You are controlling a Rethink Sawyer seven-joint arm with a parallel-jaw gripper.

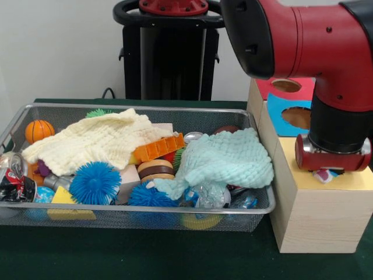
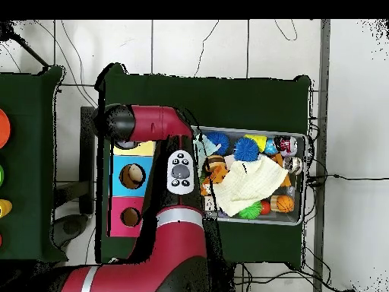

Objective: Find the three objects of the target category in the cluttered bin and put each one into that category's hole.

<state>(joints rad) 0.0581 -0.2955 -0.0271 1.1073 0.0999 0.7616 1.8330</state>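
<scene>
Green cloth covers the table (image 1: 145, 256). Two towels, cream (image 1: 96, 143) and mint (image 1: 224, 160), bury much of the wire bin (image 1: 140, 217); I count two blue spiky balls (image 1: 95, 183). My arm (image 1: 326, 46) hangs over the wooden hole box (image 1: 317, 216), the gripper (image 1: 326, 174) at its yellow top, a small, partly hidden object (image 1: 324, 175) beneath. Finger state: cannot tell.

One wire bin (image 1: 140, 217), two cloths, a cream cloth (image 1: 96, 142) and a mint cloth (image 1: 224, 160), two blue spiky balls (image 1: 94, 182), one small basketball (image 1: 38, 130), one crushed can (image 1: 14, 176), one orange toothed block (image 1: 158, 147), one wooden box (image 1: 312, 213)
</scene>
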